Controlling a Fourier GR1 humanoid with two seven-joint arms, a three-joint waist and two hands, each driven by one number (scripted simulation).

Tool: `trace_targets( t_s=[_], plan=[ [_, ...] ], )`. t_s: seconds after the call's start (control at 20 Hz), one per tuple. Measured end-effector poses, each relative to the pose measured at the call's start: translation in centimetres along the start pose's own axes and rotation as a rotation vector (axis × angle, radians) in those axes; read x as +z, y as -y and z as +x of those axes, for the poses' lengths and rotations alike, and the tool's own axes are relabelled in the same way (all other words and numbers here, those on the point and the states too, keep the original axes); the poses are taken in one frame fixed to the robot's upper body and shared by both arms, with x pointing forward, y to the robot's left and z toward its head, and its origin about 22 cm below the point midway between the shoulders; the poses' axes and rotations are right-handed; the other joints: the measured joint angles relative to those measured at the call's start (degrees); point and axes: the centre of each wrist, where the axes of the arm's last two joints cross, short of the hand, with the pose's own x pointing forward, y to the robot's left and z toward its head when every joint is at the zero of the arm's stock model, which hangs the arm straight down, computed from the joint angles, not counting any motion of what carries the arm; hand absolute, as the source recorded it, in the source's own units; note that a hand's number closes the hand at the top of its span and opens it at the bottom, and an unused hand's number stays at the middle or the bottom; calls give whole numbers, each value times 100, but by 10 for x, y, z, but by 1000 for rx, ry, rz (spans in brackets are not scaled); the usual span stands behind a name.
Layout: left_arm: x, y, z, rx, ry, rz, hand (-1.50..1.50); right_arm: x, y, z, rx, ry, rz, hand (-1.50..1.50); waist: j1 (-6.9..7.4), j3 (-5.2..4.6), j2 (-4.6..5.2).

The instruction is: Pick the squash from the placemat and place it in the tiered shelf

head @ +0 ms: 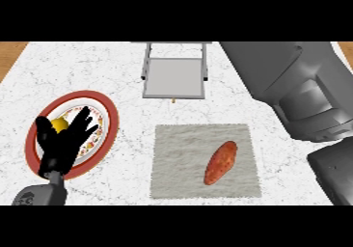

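Note:
An elongated orange-red squash [221, 162] lies slanted on a pale grey placemat [181, 144] in the middle of the counter. Behind the mat stands the grey metal tiered shelf [174, 77], its flat lower tier facing me. My left hand [62, 142] shows at the lower left, open with fingers up, resting over a plate. My right forearm fills the right side as large grey blocks; the right hand itself does not show. Nothing touches the squash.
A red-rimmed white plate [108, 126] lies at the left, under my left hand, with a small yellow object [59, 125] on it. The white marble counter [79, 67] ends at wooden strips at the far left and right corners.

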Motion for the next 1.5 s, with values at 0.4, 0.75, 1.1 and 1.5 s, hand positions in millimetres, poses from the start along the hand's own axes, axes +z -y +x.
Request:
trace_targets(
  t_s=[0.4,0.75,1.1,1.5],
  plan=[
    [1,1,0,11,-7,2,0,-3,11,0,-288,-51,-69,-150,-10,-1,-6],
    [1,-2,0,4,-11,7,0,-9,37,0,-533,-88,-152,-150,-35,3,-14],
    [3,-7,-2,12,-21,22,0,-24,65,-25,-566,-167,-349,-150,-118,1,-44],
    [6,-16,-8,26,-42,55,0,-37,116,-73,-668,-261,-491,-150,-294,9,-117]
  ],
)
